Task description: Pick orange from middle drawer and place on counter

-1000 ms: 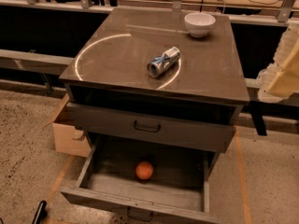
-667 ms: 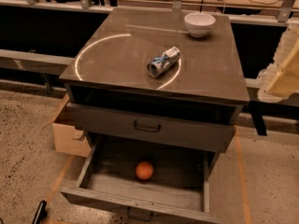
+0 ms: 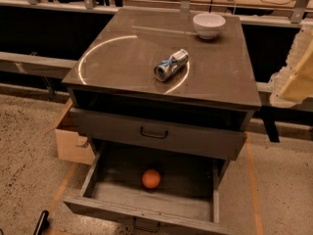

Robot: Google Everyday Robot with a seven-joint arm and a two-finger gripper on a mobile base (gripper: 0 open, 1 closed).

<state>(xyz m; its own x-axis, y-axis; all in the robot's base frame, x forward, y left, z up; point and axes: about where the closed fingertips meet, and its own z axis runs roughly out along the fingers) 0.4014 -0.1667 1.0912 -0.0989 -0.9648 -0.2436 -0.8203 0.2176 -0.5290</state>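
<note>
Dim; glare arc on counter (image 3: pixel 128 68); blurred arm (image 3: pixel 295 76) at R; gripper in view.

A white bowl (image 3: pixel 209 24) stands upright near the back right corner on top of the cabinet (image 3: pixel 234 146). A crushed silver can (image 3: pixel 171 65) with a blue label lies on its side nearer the middle, well apart from the bowl. Below, a tall-fronted drawer (image 3: pixel 195 138) with a black bar handle (image 3: pixel 154 132) sits slightly pulled out. A cardboard box (image 3: pixel 71 143) rests on the speckled floor (image 3: pixel 24 146) against the cabinet's left side. The gripper (image 3: pixel 291 77) hangs at the right edge of view.
</note>
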